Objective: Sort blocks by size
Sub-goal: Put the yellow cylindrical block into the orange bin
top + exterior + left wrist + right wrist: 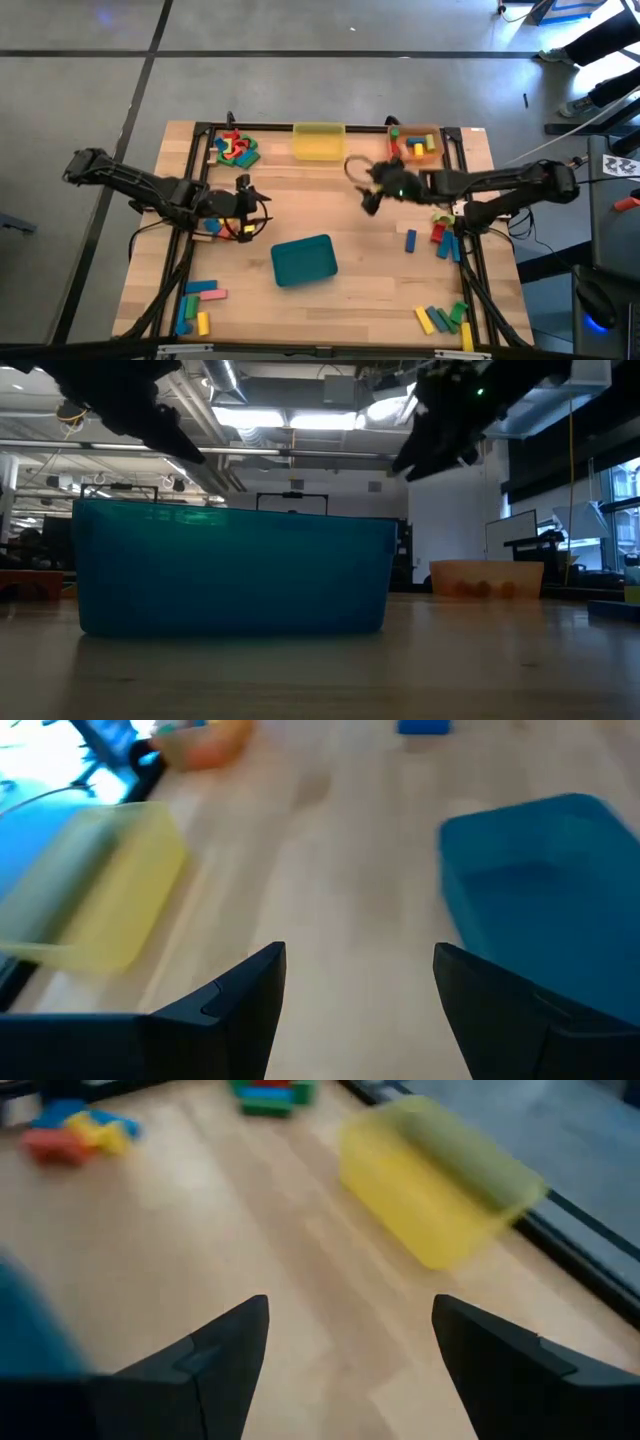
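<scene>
Blocks lie in groups on the wooden table: a pile at the far left [235,148], a few at the near left [197,305], some at the right [440,235] and several at the near right [445,320]. More sit in the orange tray [418,143]. My left gripper [250,205] is open and empty above bare table, left of the teal tray [304,260]. My right gripper [365,190] is open and empty above bare table between the yellow tray [319,141] and the teal tray. Both wrist views show open fingers with nothing between them, the left [360,1000] and the right [350,1360].
The teal tray [235,565] stands in the middle, toward the near edge, the yellow tray [440,1180] at the far middle, the orange tray [487,578] at the far right. A single blue block [411,241] lies right of the teal tray. A person's legs show beyond the far right corner.
</scene>
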Robot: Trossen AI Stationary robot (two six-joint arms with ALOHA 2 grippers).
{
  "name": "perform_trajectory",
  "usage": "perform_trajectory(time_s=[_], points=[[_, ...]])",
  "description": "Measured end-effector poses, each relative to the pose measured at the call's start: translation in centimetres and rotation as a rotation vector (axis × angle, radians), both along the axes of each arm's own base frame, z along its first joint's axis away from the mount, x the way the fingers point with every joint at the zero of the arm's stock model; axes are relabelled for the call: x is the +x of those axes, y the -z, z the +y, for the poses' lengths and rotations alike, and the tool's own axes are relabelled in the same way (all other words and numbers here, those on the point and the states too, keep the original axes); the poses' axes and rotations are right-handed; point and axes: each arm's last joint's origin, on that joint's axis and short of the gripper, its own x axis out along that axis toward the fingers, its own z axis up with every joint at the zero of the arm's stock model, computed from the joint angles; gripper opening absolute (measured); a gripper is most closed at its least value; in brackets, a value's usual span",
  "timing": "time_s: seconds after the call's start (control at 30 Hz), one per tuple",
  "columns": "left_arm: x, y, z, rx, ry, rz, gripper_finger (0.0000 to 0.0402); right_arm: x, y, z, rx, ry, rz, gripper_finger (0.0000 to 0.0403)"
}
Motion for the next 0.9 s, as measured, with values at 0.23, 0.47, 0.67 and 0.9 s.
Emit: perform_trajectory(time_s=[0.23, 0.47, 0.67, 0.9], points=[[-0.1, -0.4, -2.5, -0.004, 0.133, 0.030, 0.0239, 1.9, 1.2, 4.8, -0.035, -0.117, -0.064, 0.0284], [0.9, -1.4, -7.2, 0.012, 0.266, 0.198, 0.0239, 4.1, 2.9, 7.2, -0.028, -0.208, -0.130, 0.0284], [1.7, -1.8, -12.0, 0.068, 0.345, 0.415, 0.0239, 4.9, 4.1, 9.0, -0.009, -0.265, -0.164, 0.0284], [1.1, -1.3, -16.6, 0.028, 0.514, 0.558, 0.0239, 5.1, 3.7, 10.4, 0.013, -0.307, -0.241, 0.0284]])
